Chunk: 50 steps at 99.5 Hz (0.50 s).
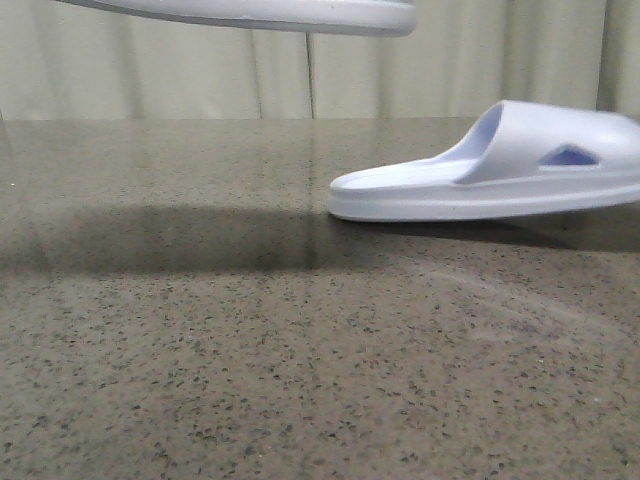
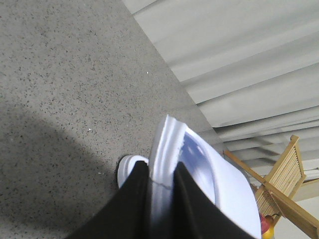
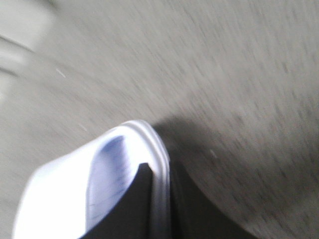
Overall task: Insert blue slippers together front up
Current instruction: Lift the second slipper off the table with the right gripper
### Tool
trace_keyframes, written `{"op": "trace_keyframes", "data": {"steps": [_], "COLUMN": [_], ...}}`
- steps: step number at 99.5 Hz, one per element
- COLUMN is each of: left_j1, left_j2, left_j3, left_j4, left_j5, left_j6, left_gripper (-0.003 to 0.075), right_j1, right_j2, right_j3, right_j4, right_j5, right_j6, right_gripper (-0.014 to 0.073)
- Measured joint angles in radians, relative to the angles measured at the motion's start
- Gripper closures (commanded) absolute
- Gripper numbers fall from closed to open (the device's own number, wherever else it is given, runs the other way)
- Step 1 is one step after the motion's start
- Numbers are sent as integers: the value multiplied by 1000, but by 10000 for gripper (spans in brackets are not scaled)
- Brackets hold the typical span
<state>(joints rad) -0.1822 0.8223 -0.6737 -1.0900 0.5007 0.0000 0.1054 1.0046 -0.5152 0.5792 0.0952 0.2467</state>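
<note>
Two blue slippers show in the front view. One slipper (image 1: 260,12) hangs high at the top edge, only its sole visible. The other slipper (image 1: 500,170) lies sideways on the right with its heel end just above the dark speckled table (image 1: 250,350); a triangular hole shows in its strap. In the left wrist view my left gripper (image 2: 160,168) is shut on the sole rim of a slipper (image 2: 204,164); a second pale rounded end (image 2: 127,169) peeks from behind one finger. In the blurred right wrist view my right gripper (image 3: 159,172) is shut on the rim of a slipper (image 3: 94,184). Neither gripper shows in the front view.
A pale curtain (image 1: 200,75) hangs behind the table's far edge. A wooden slatted frame (image 2: 284,174) stands beyond the table in the left wrist view. A broad shadow (image 1: 160,235) lies across the middle of the tabletop.
</note>
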Motion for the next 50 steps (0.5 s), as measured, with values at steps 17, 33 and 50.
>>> {"op": "trace_keyframes", "data": {"steps": [17, 33, 50], "left_j1": [0, 0, 0], "left_j2": [0, 0, 0], "left_j3": [0, 0, 0], "left_j4": [0, 0, 0], "left_j5": [0, 0, 0], "left_j6": [0, 0, 0], "left_gripper": [704, 704, 704], "right_j1": [0, 0, 0], "right_j2": [-123, -229, -323], "right_j3": [0, 0, 0], "right_j4": [0, 0, 25], "right_j5": [-152, -187, -113], "right_j6": [0, 0, -1], "right_gripper": [701, 701, 701]}}
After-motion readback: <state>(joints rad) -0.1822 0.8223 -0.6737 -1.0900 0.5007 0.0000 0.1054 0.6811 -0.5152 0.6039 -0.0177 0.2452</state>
